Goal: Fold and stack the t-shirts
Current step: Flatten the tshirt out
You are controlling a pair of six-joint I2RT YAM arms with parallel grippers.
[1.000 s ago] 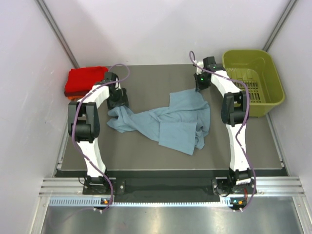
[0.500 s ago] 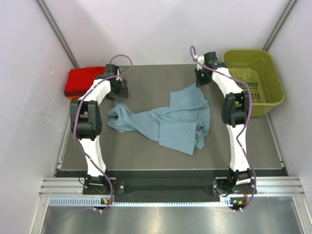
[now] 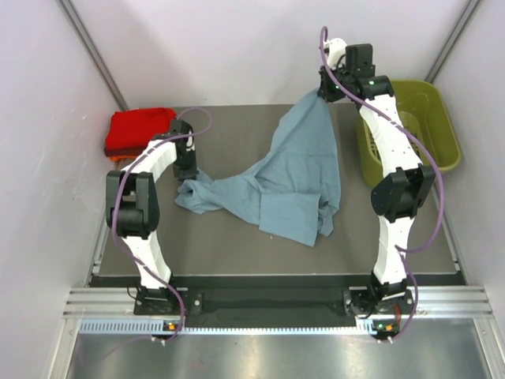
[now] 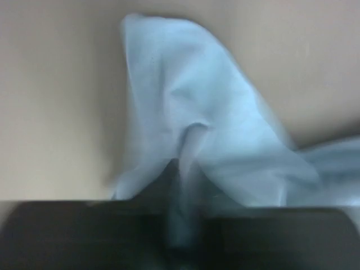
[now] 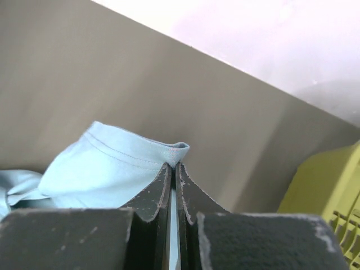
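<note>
With right gripper (image 5: 173, 166) pinched tight on the far hem of the grey-blue t-shirt (image 3: 296, 178), hold of left gripper (image 3: 187, 166) unclear through blur, lift the right one high off the table.

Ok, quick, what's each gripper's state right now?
Left gripper: at the edge of the grey-blue t-shirt; wrist view blurred, cannot be told.
Right gripper: closed on the shirt's hem, held raised.
</note>
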